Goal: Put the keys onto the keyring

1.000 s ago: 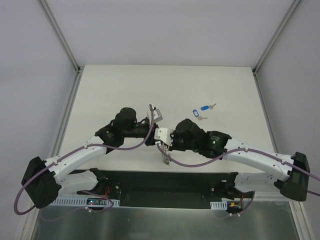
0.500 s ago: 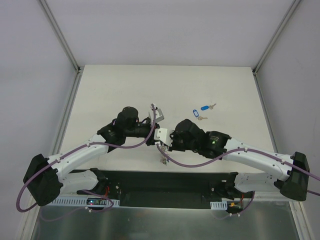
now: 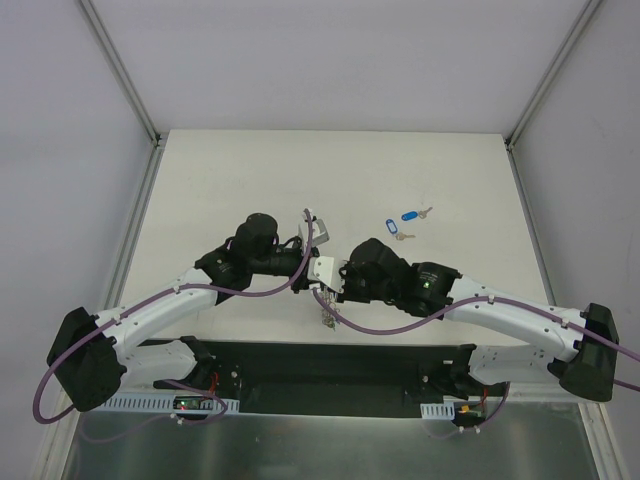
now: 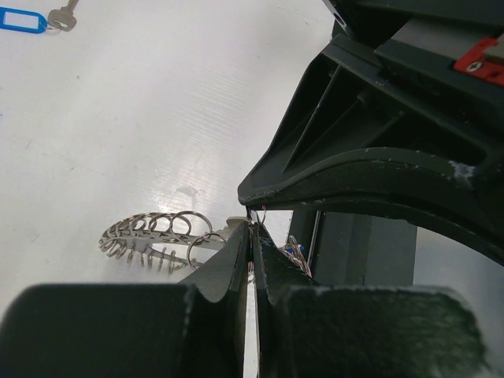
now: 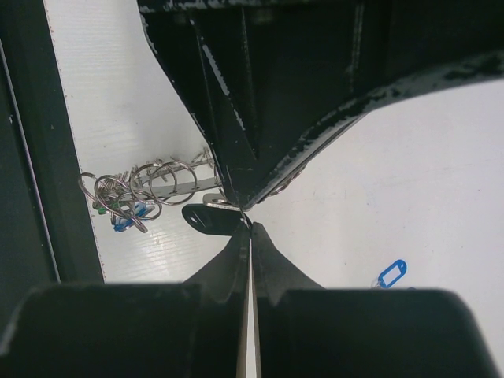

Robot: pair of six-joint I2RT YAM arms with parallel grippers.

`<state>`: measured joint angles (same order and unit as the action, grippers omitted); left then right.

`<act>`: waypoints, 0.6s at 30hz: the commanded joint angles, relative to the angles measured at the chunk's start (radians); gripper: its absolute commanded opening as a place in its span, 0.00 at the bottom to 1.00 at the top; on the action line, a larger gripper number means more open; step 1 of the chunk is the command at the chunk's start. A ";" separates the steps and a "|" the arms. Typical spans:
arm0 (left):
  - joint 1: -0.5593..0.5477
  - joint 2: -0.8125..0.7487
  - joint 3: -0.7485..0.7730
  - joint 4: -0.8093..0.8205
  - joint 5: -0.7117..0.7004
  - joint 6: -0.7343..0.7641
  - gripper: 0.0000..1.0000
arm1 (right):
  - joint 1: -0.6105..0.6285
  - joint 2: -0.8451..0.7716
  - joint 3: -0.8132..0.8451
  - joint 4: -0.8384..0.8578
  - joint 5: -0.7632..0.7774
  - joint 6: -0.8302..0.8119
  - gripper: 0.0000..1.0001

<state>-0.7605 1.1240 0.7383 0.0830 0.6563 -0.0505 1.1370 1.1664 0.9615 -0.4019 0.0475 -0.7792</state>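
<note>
The keyring [image 4: 150, 236], a grey metal loop edged with small wire rings, hangs between my two grippers; it also shows in the top view [image 3: 328, 316] and the right wrist view [image 5: 161, 179]. My left gripper [image 4: 253, 230] is shut on the loop's edge at a small wire ring. My right gripper [image 5: 250, 226] is shut tip to tip against it, with the black-headed key [image 5: 206, 220] at its fingertips. In the top view the left gripper [image 3: 313, 279] and right gripper [image 3: 325, 289] meet near the table's front edge. Blue-tagged keys [image 5: 126, 217] hang on the keyring.
Two loose blue-tagged keys lie on the white table to the back right, one [image 3: 408, 214] farther and one [image 3: 393, 229] nearer; one tag shows in the left wrist view [image 4: 20, 17] and the right wrist view [image 5: 391, 274]. The black base rail [image 3: 320, 365] runs just in front of the hanging keyring.
The left arm's wrist has shifted slightly right and back, towards the right gripper. The hanging keyring has moved a little left. The left gripper has closed; the right gripper stays shut.
</note>
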 commanded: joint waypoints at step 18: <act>-0.011 -0.242 -0.151 0.251 -0.196 -0.002 0.00 | 0.004 -0.070 -0.030 0.100 0.031 0.046 0.01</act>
<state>-0.7670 0.9352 0.6292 0.1822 0.5323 -0.0372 1.1431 1.1355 0.9546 -0.3157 0.0490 -0.7654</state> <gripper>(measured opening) 0.008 0.016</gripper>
